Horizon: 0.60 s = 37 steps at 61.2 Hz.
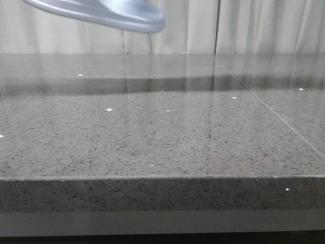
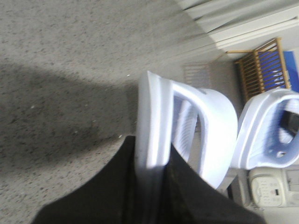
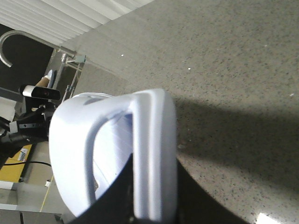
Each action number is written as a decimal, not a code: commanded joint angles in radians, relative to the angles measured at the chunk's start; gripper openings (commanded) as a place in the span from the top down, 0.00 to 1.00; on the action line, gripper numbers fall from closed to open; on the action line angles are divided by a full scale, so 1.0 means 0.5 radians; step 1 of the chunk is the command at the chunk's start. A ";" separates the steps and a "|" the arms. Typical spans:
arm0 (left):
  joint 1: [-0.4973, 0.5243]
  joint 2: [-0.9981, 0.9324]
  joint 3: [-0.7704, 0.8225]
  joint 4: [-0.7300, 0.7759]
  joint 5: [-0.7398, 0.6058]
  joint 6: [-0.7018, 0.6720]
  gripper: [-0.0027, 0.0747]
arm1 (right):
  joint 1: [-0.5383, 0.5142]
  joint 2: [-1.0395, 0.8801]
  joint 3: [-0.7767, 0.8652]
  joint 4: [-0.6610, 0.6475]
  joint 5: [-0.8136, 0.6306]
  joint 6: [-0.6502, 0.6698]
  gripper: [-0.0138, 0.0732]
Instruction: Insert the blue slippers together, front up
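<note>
Both blue slippers are lifted off the grey stone table [image 1: 152,127]. In the front view only one slipper [image 1: 111,12] shows, blurred at the top left edge, and no gripper is in sight. My left gripper [image 2: 152,163] is shut on the thick sole edge of one slipper [image 2: 154,121], strap facing away from the table. The other slipper [image 2: 261,135] hangs close beside it, apart by a narrow gap. In the right wrist view my right gripper [image 3: 154,196] is shut on the sole edge of that slipper [image 3: 152,140].
Pale curtains [image 1: 244,25] hang behind the table. The front edge of the table [image 1: 162,178] runs across the front view. Off the table are a wooden rack [image 2: 261,65], a white device [image 2: 266,186] and a camera on a stand [image 3: 39,92].
</note>
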 commanded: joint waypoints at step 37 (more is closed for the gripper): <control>-0.211 -0.107 -0.051 -0.465 0.163 -0.026 0.99 | 0.099 0.077 -0.049 0.403 0.117 -0.103 0.91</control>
